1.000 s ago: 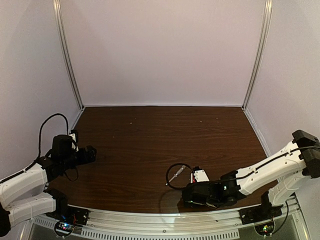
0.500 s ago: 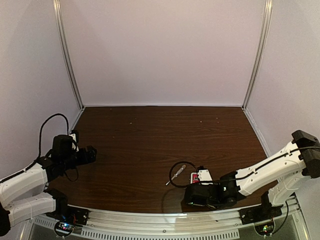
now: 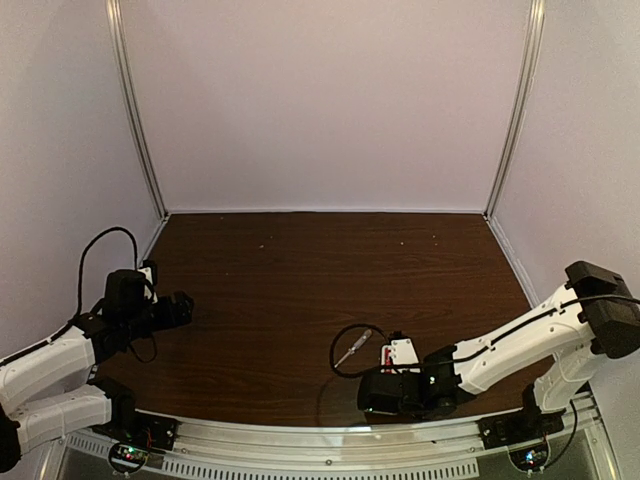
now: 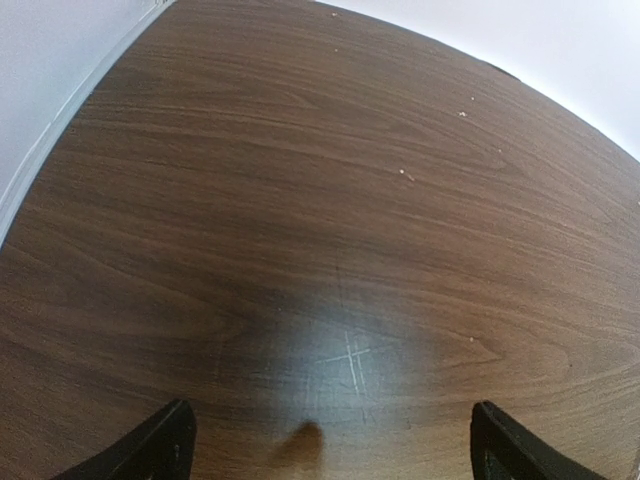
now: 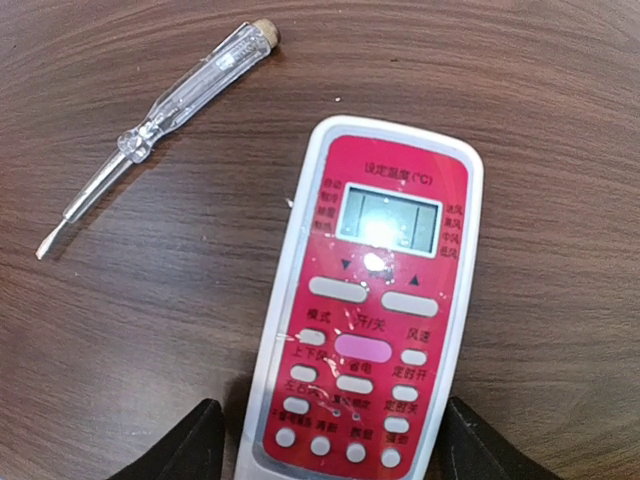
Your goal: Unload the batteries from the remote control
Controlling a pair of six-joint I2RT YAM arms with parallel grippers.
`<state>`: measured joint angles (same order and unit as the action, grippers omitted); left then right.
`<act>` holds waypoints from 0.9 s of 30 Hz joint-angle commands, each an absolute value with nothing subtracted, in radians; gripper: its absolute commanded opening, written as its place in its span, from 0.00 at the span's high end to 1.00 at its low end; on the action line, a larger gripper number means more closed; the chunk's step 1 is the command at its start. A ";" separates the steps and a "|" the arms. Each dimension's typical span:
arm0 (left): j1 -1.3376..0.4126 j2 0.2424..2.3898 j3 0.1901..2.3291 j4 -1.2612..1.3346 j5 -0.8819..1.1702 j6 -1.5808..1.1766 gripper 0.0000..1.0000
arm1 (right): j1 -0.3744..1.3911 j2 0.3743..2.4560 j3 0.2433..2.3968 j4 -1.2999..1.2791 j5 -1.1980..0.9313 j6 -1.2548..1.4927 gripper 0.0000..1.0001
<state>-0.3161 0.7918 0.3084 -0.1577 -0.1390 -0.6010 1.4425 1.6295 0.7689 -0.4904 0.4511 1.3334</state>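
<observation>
Right tool (image 5: 328, 445) poised over the remote control (image 5: 370, 320), near the right end of the table's (image 3: 300, 270) near edge. The remote control lies flat with its red button face and small display upward; its plain back, where a battery cover would sit, rests against the table. The tool's two fingers (image 5: 195, 445) are spread and stand one on each side of the handset's button end. A visible gap remains on the left side, so they appear to bracket the handset, not pinch it.

Compared with the overhead views of the preceding second, the right tool has drifted toward the right edge and then moved back further toward the left one. The right arm's upper part now leans further inward, while the remote control has scarcely shifted. This reads as alignment of the tool on the handset, not as a lift.

No batteries are visible in any view; they are presumably inside. The unloading has therefore not begun: the handset must probably be gripped and turned over first.

A clear-handled screwdriver (image 5: 160, 105) lies just beside the handset, apart from it. The left tool (image 4: 330, 455) hovers near the left edge, fingers spread, with only bare table beneath it.
</observation>
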 commanded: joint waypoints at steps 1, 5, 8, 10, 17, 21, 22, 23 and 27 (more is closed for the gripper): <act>-0.322 0.787 0.330 -0.130 -0.147 -0.603 0.03 | 1.450 1.677 0.778 -0.521 0.417 1.347 0.29; -0.322 0.786 0.328 -0.132 -0.149 -0.603 0.03 | 1.450 1.669 0.759 -0.508 0.408 1.359 0.35; -0.322 0.785 0.328 -0.132 -0.149 -0.603 0.03 | 1.451 1.655 0.742 -0.503 0.408 1.367 0.40; -0.322 0.786 0.328 -0.132 -0.147 -0.603 0.03 | 1.452 1.645 0.731 -0.497 0.407 1.368 0.44; -0.322 0.787 0.330 -0.132 -0.149 -0.602 0.03 | 1.451 1.610 0.701 -0.469 0.409 1.357 0.57; -0.322 0.800 0.335 -0.130 -0.152 -0.600 0.02 | 1.451 1.555 0.680 -0.447 0.423 1.334 0.63; -0.323 0.804 0.337 -0.129 -0.152 -0.600 0.03 | 1.450 1.538 0.672 -0.438 0.430 1.328 0.63; -0.325 0.810 0.339 -0.127 -0.153 -0.598 0.03 | 1.450 1.520 0.665 -0.432 0.439 1.322 0.63; -0.333 0.850 0.356 -0.121 -0.156 -0.590 0.03 | 1.449 1.449 0.645 -0.412 0.469 1.283 0.67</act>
